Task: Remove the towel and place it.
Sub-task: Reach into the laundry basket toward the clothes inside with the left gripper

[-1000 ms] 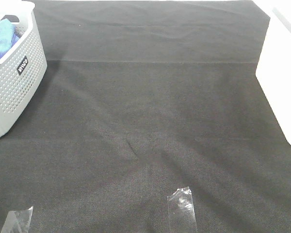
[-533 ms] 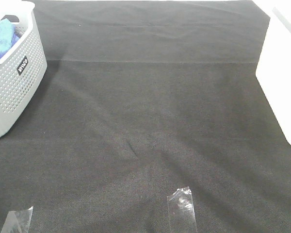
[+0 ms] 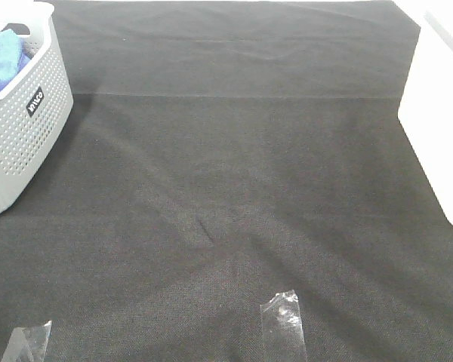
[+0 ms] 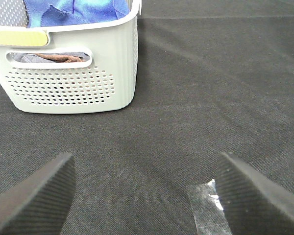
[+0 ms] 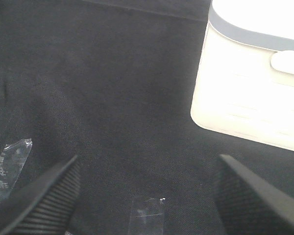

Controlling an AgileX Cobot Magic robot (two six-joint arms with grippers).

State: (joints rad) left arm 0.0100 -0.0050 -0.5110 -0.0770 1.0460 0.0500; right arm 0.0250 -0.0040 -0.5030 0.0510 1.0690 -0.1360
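Blue plush towel [image 3: 3, 54] is sitting bunched in the grey basket [image 3: 19, 143], far left. Left gripper [image 4: 147, 169] and right gripper [image 5: 148, 169] are hanging spread, empty. The left should be descending over the rim, pinching a raised fold.

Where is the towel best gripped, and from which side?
Probably best to pinch the raised blue fold of the towel where it mounds up near the rim of the grey basket, coming straight down through the open top. The basket's walls block every sideways approach.
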